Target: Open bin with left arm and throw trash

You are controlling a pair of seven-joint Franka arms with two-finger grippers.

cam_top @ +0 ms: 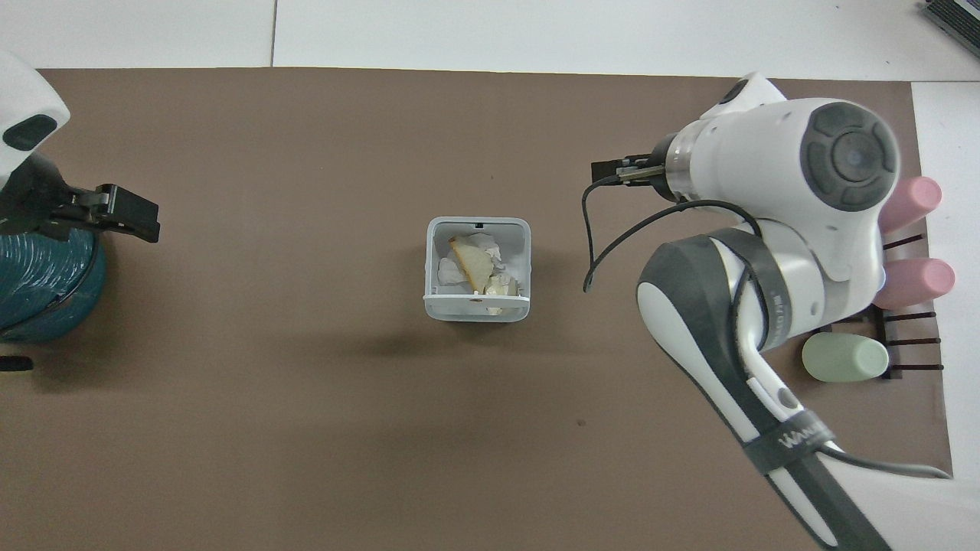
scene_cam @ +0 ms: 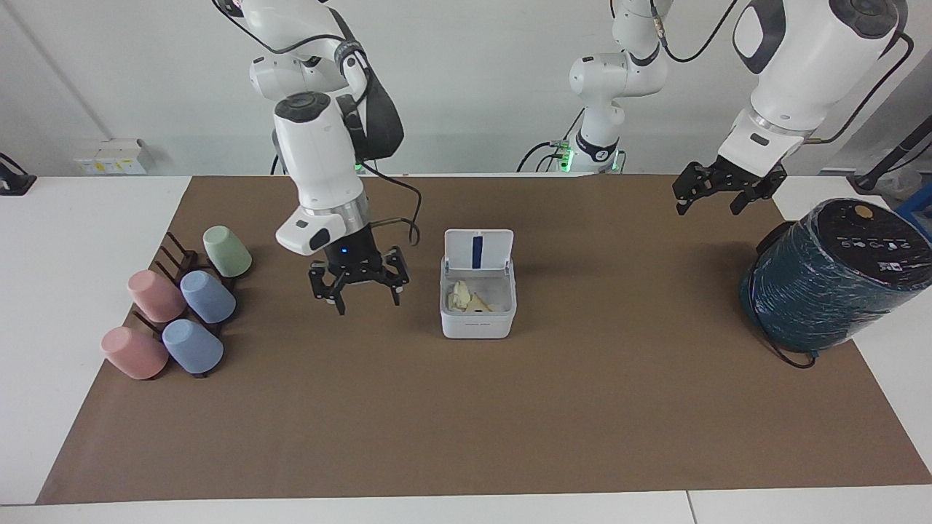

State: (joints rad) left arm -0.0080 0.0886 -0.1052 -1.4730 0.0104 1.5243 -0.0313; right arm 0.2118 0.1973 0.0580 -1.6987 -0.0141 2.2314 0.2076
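Note:
The white square bin (scene_cam: pixel 478 324) stands mid-mat with its lid (scene_cam: pixel 478 251) up, blue stripe showing. Its rim also shows in the overhead view (cam_top: pixel 429 268). The trash (scene_cam: pixel 470 300) lies inside: white tissue, paper wad and tan wedge (cam_top: pixel 475 264). My right gripper (scene_cam: pixel 368 300), blue light on, hangs open and empty over the mat between the bin and the cup rack; in the overhead view (cam_top: pixel 622 170) its wrist mostly hides it. My left gripper (scene_cam: pixel 705 206) waits open and empty in the air beside the teal cylinder, also in the overhead view (cam_top: pixel 122 216).
A big dark teal wrapped cylinder (scene_cam: pixel 830 280) stands at the left arm's end of the table (cam_top: pixel 38 291). A dark rack with several pastel cups (scene_cam: pixel 182 309) lies at the right arm's end; the right arm partly covers it from above (cam_top: pixel 842 357).

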